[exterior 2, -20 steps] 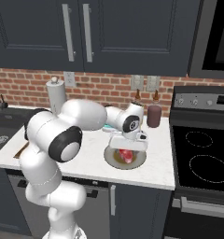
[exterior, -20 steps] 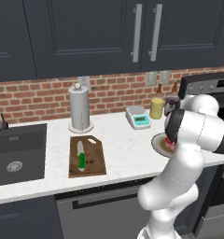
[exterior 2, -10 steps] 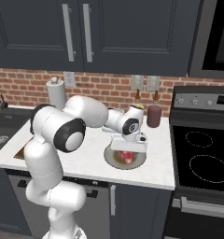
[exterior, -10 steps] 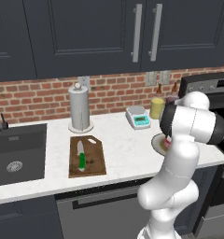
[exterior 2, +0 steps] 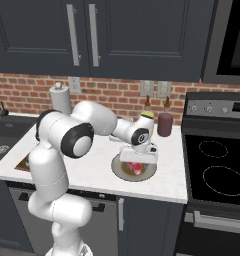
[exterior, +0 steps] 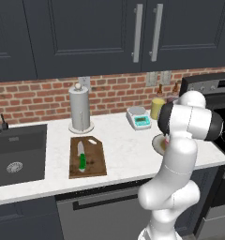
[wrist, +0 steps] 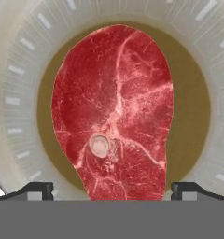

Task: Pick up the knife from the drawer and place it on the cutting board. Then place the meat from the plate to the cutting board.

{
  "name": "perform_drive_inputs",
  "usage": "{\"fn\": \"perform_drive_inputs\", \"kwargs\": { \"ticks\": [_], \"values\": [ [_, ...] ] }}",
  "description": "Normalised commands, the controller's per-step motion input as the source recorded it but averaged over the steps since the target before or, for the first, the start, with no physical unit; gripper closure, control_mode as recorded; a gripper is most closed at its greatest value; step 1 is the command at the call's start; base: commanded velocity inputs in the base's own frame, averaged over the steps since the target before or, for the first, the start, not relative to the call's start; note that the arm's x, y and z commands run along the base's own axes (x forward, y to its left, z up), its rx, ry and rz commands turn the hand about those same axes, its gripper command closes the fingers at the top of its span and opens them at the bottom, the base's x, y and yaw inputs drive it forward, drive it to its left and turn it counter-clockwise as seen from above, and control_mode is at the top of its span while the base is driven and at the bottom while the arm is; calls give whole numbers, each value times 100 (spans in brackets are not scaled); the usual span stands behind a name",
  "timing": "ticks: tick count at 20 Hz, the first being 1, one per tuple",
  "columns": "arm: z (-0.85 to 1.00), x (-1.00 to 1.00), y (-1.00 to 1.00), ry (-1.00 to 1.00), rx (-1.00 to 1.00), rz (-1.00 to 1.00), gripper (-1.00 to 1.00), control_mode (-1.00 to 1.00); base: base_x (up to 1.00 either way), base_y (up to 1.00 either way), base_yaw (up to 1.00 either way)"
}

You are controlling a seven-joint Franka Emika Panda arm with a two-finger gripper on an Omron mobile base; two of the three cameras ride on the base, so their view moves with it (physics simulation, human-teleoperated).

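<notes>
Hanging right over the plate, the gripper is pointing straight down with its jaws spread wide and nothing between them. In the hand view its two dark fingertips are showing at the seven and five o'clock corners, straddling the lower end of the meat, though I cannot tell whether they are touching it. The red slab, marbled with pale lines and carrying a small round bone mark, is lying flat on the brownish centre of the plate, its narrower end pointing to six o'clock. From the right base view the steak is peeking out beneath the hand. Behind the plate, at about one o'clock, a dark jar and two bottles are standing against the brick wall. Well away across the white counter, at nine o'clock from the arm, the cutting board is lying with the knife on it, green handle toward the counter's front edge. A paper towel roll is standing just behind the board, and a small scale is sitting between the roll and the plate.
</notes>
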Motion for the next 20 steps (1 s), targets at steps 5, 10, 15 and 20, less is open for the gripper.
{"fn": "perform_drive_inputs", "kwargs": {
  "ticks": [5,10,15,20],
  "values": [
    [-16,3,0,-3,0,2,-100,-100,0,0,0],
    [-6,0,-1,-8,0,2,-100,-100,0,0,0],
    [-6,0,0,-9,0,2,-100,-100,0,0,0],
    [-21,0,1,-4,0,1,-100,-100,0,0,0]
  ]
}}
